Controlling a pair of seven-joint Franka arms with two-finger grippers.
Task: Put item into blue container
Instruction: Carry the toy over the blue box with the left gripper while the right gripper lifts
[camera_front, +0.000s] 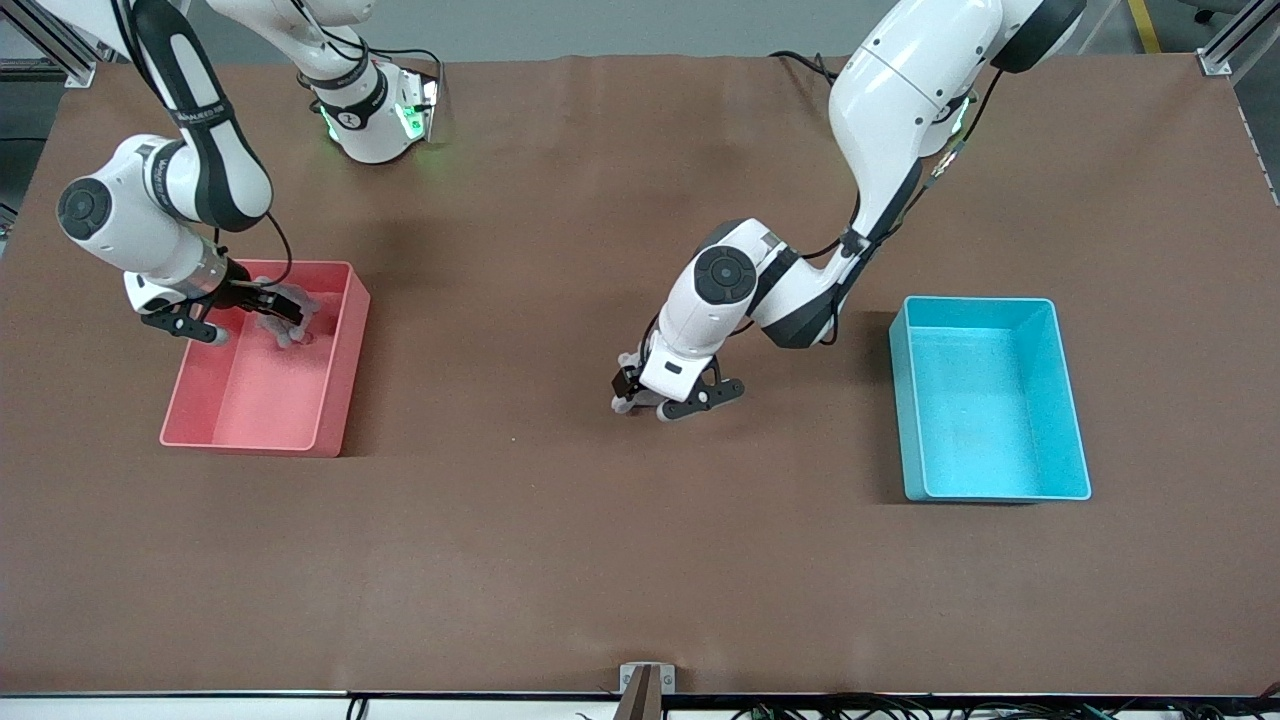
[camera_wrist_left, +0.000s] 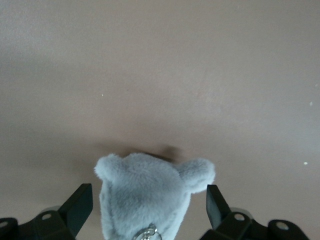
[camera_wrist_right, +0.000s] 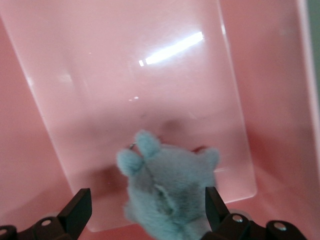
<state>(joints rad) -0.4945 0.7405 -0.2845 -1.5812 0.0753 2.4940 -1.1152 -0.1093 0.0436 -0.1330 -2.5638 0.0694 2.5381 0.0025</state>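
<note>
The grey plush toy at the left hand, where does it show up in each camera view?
Front view: grey plush toy mostly hidden under the left hand, on the brown table.
Left wrist view: between the fingers, low centre.
Right wrist view: not in it.
Shared landmark: the brown table.

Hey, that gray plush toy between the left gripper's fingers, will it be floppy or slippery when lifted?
The gray plush toy looks fluffy and soft, so it will probably squash and sag rather than stay stiff. Its fuzzy surface likely grips well. The left gripper brackets it with gaps showing, so it isn't yet clamped.
</note>
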